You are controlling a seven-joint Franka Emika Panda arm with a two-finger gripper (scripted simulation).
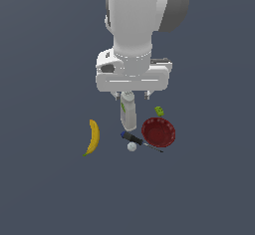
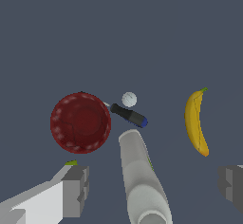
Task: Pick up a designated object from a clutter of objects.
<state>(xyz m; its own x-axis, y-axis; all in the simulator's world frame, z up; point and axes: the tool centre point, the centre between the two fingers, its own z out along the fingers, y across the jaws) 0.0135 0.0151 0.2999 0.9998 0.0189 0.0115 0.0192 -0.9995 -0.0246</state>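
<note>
With its jaws wide open above the white bottle (image 1: 128, 110), the gripper (image 1: 133, 96) risks grasping it instead of the banana (image 1: 92, 137), which lies well apart.

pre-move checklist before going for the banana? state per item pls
1. End effector open, nothing between the fingers: ok.
2. Banana lying free on the floor, apart from the other items: ok.
3. End effector lined up over the banana: not ok. It hangs above the white bottle; the banana lies off to the exterior view's left.
4. Nearest neighbours, screwdriver and white ball, apart from the banana: ok.
5. Dark red bowl and green block out of the way, on the far side of the bottle: ok.
6. Finger alignment across the banana's narrow width: ok.
</note>
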